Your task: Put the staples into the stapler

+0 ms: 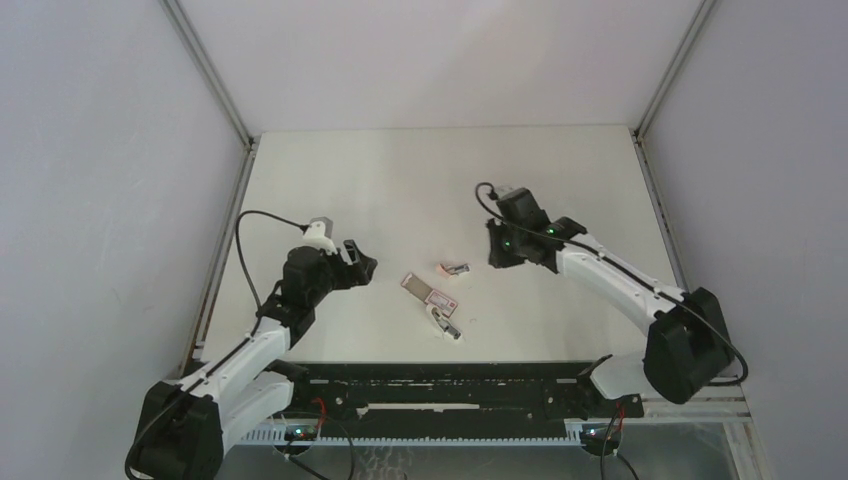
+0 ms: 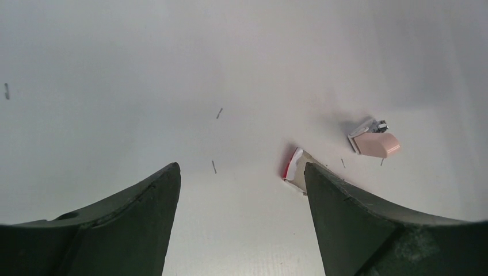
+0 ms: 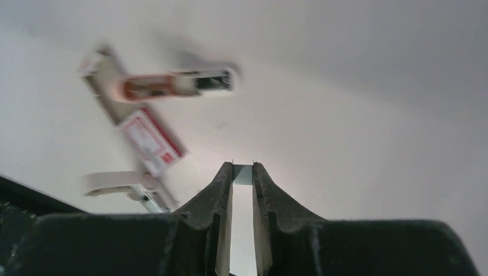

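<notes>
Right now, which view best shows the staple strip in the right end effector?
Right wrist: the staple strip sits clamped in the right end effector. Top external hides it under the wrist; left wrist misses it.

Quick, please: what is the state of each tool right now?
Left tool: open, holding nothing.
Right tool: closed on staples.

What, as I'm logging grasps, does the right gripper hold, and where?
A small grey metal staple strip, its flat sides pinched at the right gripper's fingertips.
</notes>
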`<state>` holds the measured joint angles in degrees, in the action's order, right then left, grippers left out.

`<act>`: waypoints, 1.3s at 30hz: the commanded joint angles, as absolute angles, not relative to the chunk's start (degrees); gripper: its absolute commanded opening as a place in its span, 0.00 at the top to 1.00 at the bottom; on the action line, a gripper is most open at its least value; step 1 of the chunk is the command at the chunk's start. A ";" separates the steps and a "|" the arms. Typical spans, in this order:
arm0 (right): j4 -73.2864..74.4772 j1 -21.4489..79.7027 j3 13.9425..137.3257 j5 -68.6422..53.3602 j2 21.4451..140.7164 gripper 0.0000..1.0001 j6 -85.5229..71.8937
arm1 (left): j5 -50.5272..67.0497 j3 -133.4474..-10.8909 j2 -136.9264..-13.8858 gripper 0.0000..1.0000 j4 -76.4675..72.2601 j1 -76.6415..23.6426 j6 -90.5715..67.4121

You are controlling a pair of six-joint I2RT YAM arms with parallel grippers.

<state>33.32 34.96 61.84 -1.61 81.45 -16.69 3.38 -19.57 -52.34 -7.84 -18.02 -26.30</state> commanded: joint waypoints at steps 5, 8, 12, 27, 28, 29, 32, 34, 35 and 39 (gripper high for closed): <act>34.14 29.07 47.40 5.76 73.85 0.85 -28.51 | 3.43 -24.25 -55.28 0.17 -9.58 -21.40 -23.97; 32.12 27.57 44.63 5.98 75.33 0.85 -29.35 | 3.12 -25.13 -56.54 0.18 -9.66 -22.14 -23.44; 30.69 26.95 43.29 6.59 78.92 0.85 -30.06 | 2.62 -25.28 -56.70 0.18 -9.80 -22.30 -22.99; 30.61 26.74 43.54 10.24 86.60 0.74 -34.82 | 0.82 -24.01 -56.15 0.17 -9.91 -22.29 -22.53; 30.70 26.74 43.63 10.39 86.73 0.74 -34.95 | 0.70 -23.98 -56.12 0.17 -9.92 -22.24 -22.54; 30.82 26.77 43.83 10.61 86.91 0.74 -34.97 | 0.58 -23.92 -56.16 0.17 -9.92 -22.28 -22.47; 31.23 26.72 44.43 11.18 87.37 0.74 -34.78 | 0.46 -23.65 -56.21 0.17 -10.16 -22.28 -22.51; 31.52 26.85 44.77 11.41 87.66 0.75 -34.77 | 0.39 -23.61 -56.35 0.17 -10.28 -22.24 -22.42; 31.65 26.89 44.81 11.50 87.71 0.75 -34.82 | 0.43 -23.58 -56.34 0.17 -10.28 -22.29 -22.48; 32.41 27.42 45.04 11.86 87.67 0.77 -35.20 | 0.36 -23.55 -56.52 0.17 -10.24 -22.29 -22.32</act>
